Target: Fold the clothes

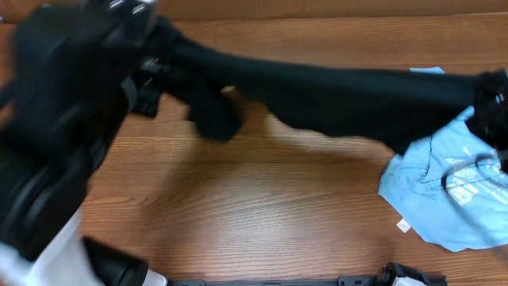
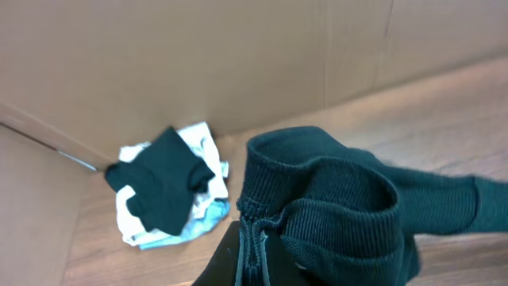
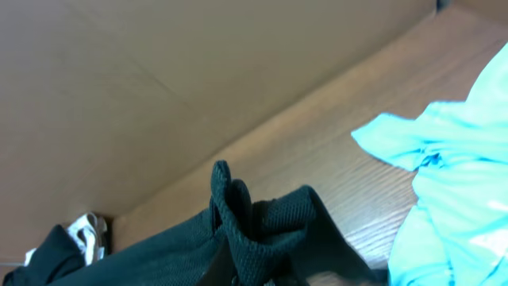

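A large black T-shirt [image 1: 333,91] hangs stretched above the wooden table [image 1: 254,206], held between both grippers. My left gripper [image 1: 151,67] holds its left end; in the left wrist view that gripper [image 2: 252,258] is shut on a bunched ribbed hem of the black shirt [image 2: 333,199]. My right gripper [image 1: 488,107] holds the right end; in the right wrist view it [image 3: 246,266] is shut on a fold of the black fabric [image 3: 262,218]. A light blue T-shirt [image 1: 444,191] lies crumpled on the table under the right end, and in the right wrist view the blue shirt [image 3: 456,175] shows at right.
Cardboard walls [image 2: 198,63] close off the back and sides. A pile of black and pale clothes [image 2: 167,191] lies in the far corner. My left arm [image 1: 55,119] fills the overhead view's left side. Dark fixtures [image 1: 397,278] line the front edge.
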`<action>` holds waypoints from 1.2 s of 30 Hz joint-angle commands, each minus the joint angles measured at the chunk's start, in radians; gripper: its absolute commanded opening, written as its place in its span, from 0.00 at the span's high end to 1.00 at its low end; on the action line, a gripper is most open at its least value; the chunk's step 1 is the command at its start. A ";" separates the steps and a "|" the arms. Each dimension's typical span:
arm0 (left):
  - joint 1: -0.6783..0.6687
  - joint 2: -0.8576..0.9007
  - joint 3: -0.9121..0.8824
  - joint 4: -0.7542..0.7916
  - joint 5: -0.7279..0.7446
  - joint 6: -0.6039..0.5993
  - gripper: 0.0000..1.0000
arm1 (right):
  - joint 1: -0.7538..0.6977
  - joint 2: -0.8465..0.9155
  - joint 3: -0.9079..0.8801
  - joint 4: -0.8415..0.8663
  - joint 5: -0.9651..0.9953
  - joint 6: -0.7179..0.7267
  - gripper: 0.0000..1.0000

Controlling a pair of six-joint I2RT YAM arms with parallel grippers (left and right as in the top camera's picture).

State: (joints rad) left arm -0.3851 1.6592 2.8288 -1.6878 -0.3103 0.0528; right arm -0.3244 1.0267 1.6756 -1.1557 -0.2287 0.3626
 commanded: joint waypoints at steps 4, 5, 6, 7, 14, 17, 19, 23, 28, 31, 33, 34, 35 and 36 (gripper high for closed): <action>0.018 -0.172 0.016 -0.002 -0.062 -0.035 0.96 | -0.019 -0.234 0.068 -0.075 0.197 -0.019 0.96; 0.018 -0.181 0.014 -0.002 -0.062 -0.039 0.96 | -0.019 -0.250 0.079 -0.082 0.215 -0.019 0.96; 0.018 -0.190 0.007 -0.002 -0.062 -0.040 0.96 | -0.019 -0.262 0.084 -0.086 0.227 -0.022 0.96; 0.018 -0.191 0.001 -0.002 -0.062 -0.042 0.96 | -0.019 -0.266 0.084 -0.088 0.229 -0.026 0.96; 0.019 -0.133 -0.174 0.000 -0.075 -0.042 0.96 | -0.019 -0.211 -0.043 -0.076 0.218 -0.026 0.96; 0.019 -0.057 -0.245 0.006 -0.093 -0.042 0.96 | -0.019 -0.153 -0.141 -0.033 0.191 -0.026 0.96; 0.019 0.017 -0.283 0.016 -0.092 -0.042 0.96 | -0.018 -0.099 -0.217 0.012 0.169 -0.026 0.96; 0.027 0.184 -0.344 0.061 -0.092 -0.042 0.96 | -0.017 0.044 -0.346 0.127 0.138 -0.026 0.96; 0.075 0.396 -0.357 0.156 -0.092 -0.041 0.96 | 0.014 0.289 -0.418 0.309 0.109 -0.026 0.96; 0.111 0.537 -0.357 0.304 -0.092 -0.030 0.96 | 0.061 0.474 -0.418 0.465 0.103 -0.025 0.96; 0.124 0.608 -0.357 0.403 -0.092 -0.030 0.96 | 0.089 0.575 -0.418 0.565 0.103 -0.021 0.96; 0.129 0.639 -0.357 0.451 -0.091 -0.030 0.96 | 0.107 0.634 -0.418 0.629 0.104 -0.021 0.95; 0.135 0.678 -0.357 0.517 -0.089 -0.030 0.96 | 0.122 0.689 -0.418 0.692 0.104 -0.021 0.95; 0.141 0.709 -0.357 0.577 -0.089 -0.030 0.96 | 0.137 0.749 -0.418 0.769 0.105 -0.017 0.94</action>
State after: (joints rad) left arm -0.2806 2.2925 2.4695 -1.2098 -0.3367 0.0250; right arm -0.2192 1.6508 1.2556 -0.5045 -0.1570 0.3405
